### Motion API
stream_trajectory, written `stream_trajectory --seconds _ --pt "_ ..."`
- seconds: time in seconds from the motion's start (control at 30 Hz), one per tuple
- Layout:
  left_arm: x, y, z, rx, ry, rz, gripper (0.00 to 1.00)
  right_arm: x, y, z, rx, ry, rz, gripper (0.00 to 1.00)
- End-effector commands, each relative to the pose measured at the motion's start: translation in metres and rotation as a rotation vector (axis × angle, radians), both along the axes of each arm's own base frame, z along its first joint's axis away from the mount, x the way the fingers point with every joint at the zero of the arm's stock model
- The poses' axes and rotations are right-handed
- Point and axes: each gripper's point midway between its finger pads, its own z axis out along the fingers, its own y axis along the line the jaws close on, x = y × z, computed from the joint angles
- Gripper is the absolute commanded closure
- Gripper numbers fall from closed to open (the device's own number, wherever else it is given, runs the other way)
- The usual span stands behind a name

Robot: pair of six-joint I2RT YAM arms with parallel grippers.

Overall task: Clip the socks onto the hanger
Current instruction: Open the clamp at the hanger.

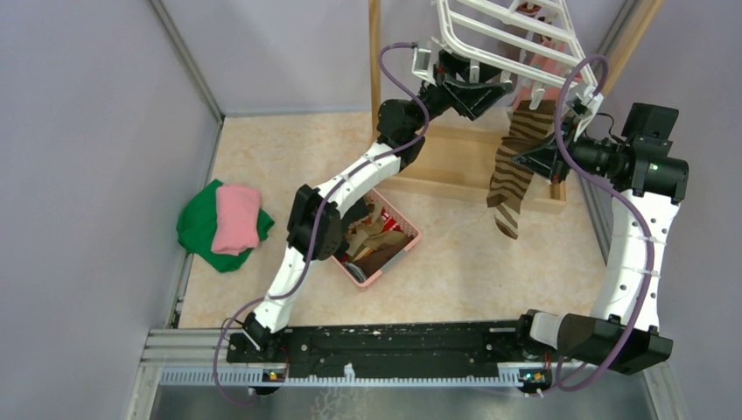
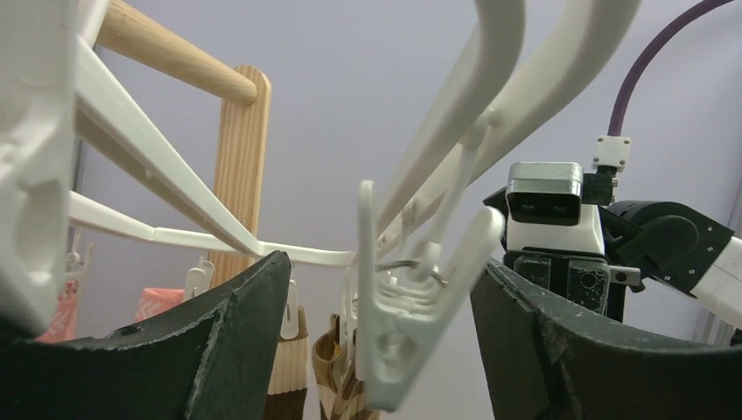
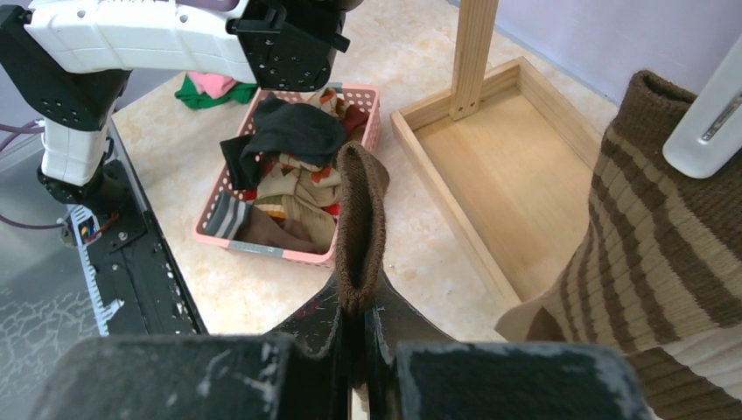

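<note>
The white hanger [image 1: 512, 35] hangs at the top from the wooden stand. My left gripper [image 2: 381, 293] is raised under it and stands open. One white clip [image 2: 407, 328] dangles between its fingers, close to the right finger [image 2: 542, 350] and clear of the left one. My right gripper [image 3: 359, 306] is shut on the brown cuff of a sock [image 3: 360, 210], held up beside the hanger. A brown and cream striped sock [image 3: 665, 262] hangs beside it from a white clip [image 3: 709, 122]. In the top view the striped sock [image 1: 512, 175] hangs beside my right gripper [image 1: 535, 160].
A pink basket [image 1: 411, 238] with several socks sits on the table under the left arm. Folded green and pink cloths [image 1: 223, 223] lie at the left. The stand's wooden tray base [image 1: 455, 153] is below the hanger, its post [image 3: 472, 52] upright. Pink fabric [image 2: 162, 302] hangs from other clips.
</note>
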Motion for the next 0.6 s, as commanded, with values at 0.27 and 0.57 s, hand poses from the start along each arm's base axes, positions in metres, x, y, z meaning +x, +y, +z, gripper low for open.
stream_trajectory --seconds 0.27,0.57 --pt "-0.006 0.0002 0.0143 -0.04 -0.035 0.028 0.16 -0.0084 0.002 0.0271 -0.011 -0.104 0.011 1.0" --pt "-0.0074 -0.0052 0.0132 -0.027 -0.039 0.045 0.11 -0.0093 0.0018 0.0284 -0.005 -0.106 0.011 1.0"
